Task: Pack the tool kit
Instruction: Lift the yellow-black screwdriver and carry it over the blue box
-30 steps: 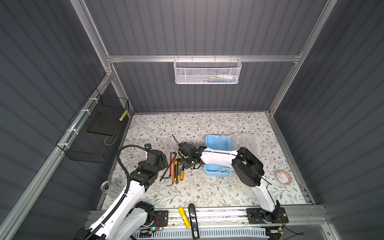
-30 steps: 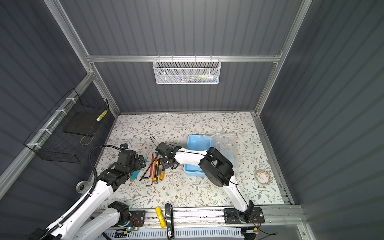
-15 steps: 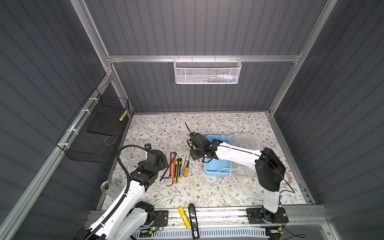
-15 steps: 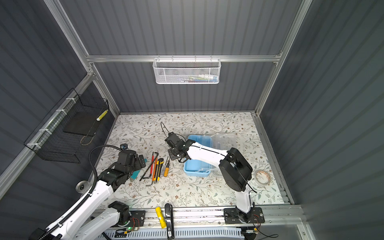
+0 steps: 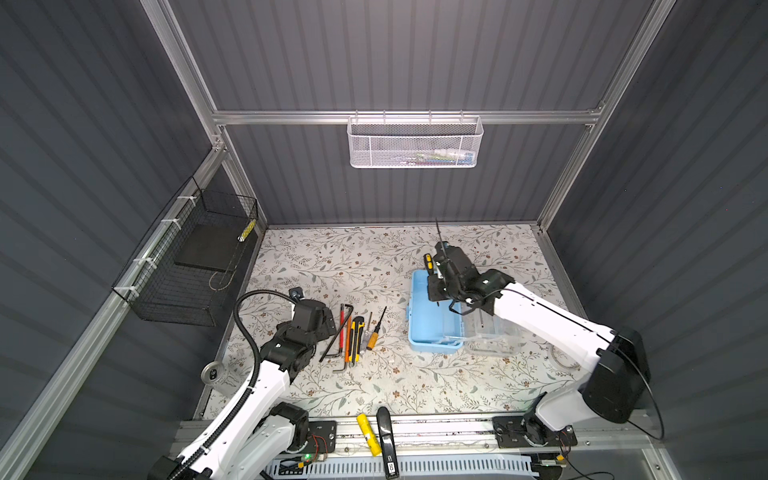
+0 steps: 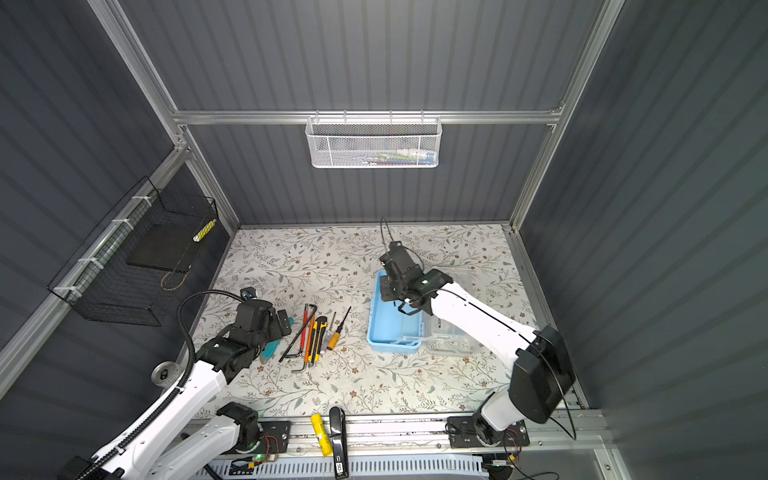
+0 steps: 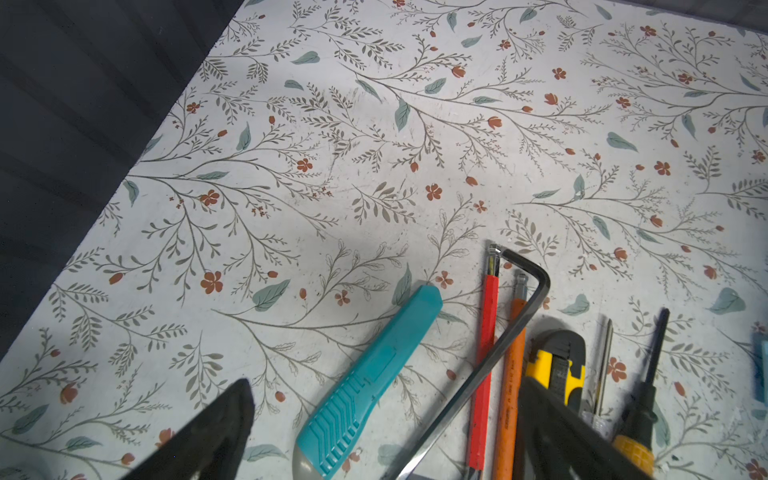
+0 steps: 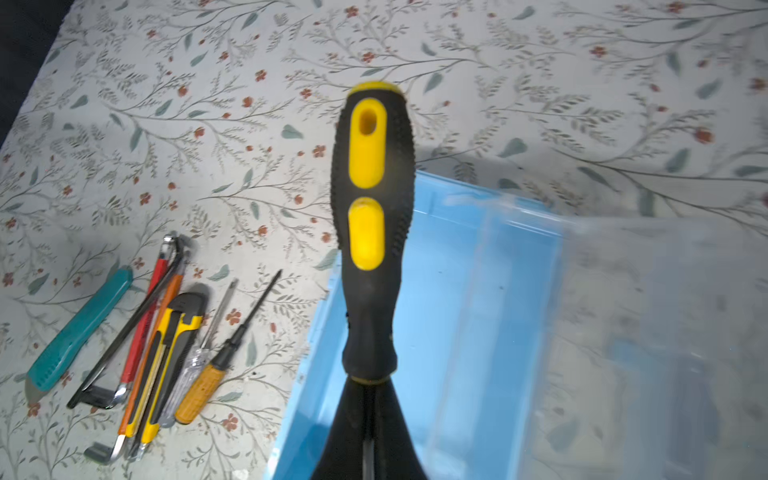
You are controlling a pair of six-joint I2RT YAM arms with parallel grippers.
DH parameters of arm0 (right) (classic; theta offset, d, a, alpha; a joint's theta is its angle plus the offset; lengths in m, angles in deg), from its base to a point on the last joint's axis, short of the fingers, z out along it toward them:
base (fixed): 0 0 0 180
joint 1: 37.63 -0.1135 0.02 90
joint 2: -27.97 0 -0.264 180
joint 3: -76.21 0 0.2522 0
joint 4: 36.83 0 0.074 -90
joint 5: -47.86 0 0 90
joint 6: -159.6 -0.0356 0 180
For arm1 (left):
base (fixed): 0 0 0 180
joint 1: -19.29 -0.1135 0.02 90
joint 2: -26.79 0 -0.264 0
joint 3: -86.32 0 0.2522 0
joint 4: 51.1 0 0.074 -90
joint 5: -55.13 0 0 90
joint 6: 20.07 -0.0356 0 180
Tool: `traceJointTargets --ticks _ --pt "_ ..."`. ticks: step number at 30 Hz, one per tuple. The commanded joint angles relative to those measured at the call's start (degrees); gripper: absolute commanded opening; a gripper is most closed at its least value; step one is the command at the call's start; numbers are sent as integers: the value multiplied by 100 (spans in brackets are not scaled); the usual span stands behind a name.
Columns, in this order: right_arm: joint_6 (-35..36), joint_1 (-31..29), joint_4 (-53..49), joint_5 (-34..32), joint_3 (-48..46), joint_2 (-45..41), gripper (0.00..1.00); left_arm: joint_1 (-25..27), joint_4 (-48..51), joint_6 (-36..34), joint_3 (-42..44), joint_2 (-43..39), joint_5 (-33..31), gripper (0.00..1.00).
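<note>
My right gripper is shut on the shaft of a black-and-yellow-handled screwdriver, held above the far end of the open light-blue case. The case's clear lid lies folded out to the right. In a top view that gripper hangs over the case's far rim. Left of the case, hex keys, a yellow-black knife and two small screwdrivers lie in a row. My left gripper stands open, low over the teal tool, with one finger on each side of it.
A white mesh basket hangs on the back wall and a black wire basket on the left wall. A tape roll lies at the right edge of the mat and a can at the left edge. A yellow item rests on the front rail.
My right gripper has lifted the black-and-yellow screwdriver from the tool row and carried it right and back, to above the case. The left arm has stayed still.
</note>
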State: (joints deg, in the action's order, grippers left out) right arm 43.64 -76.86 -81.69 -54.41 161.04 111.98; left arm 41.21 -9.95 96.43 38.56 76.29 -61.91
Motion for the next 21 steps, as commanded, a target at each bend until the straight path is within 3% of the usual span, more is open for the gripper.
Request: traceJointTargets --ticks 1,8,21 --pt "-132 415 -720 -281 -280 -489 0 -38 50 -57 -23 40 -38 99" --pt "79 1261 -1065 -240 -1033 -1279 0 -39 53 -63 -17 5 -29 99" --pt "236 1532 -1039 -259 -1341 -787 0 -38 46 -68 -28 52 -28 99"
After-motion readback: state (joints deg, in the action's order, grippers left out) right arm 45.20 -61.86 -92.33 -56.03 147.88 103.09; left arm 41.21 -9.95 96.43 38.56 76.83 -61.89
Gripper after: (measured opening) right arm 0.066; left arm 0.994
